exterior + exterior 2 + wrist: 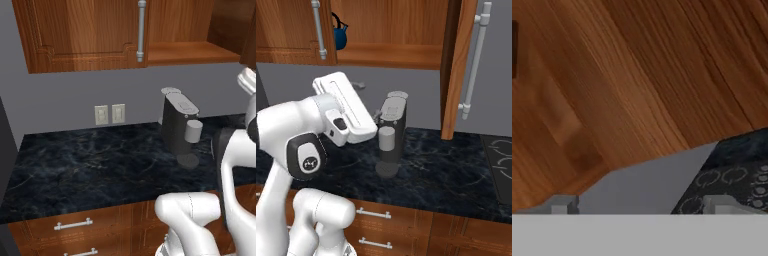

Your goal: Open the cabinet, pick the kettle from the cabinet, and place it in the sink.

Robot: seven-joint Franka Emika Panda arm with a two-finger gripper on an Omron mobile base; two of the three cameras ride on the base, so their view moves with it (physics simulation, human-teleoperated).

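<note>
The cabinet (391,30) hangs above the counter. Its left door (80,30) is shut. Its right door (455,70) is swung wide open, edge toward me. The dark-blue kettle (340,33) stands on the shelf just inside the opening, right beside the left door's silver handle (318,30). My gripper (642,205) is open with nothing between its widely spaced tips. It faces reddish wood panelling (627,75), well below and apart from the kettle. The sink is out of view.
A grey coffee machine (391,135) stands on the black marble counter (100,160) under the open shelf (190,52). A stove top (501,150) lies at the far right. Wall outlets (110,114) sit on the grey wall. Lower drawers (75,225) run along the front.
</note>
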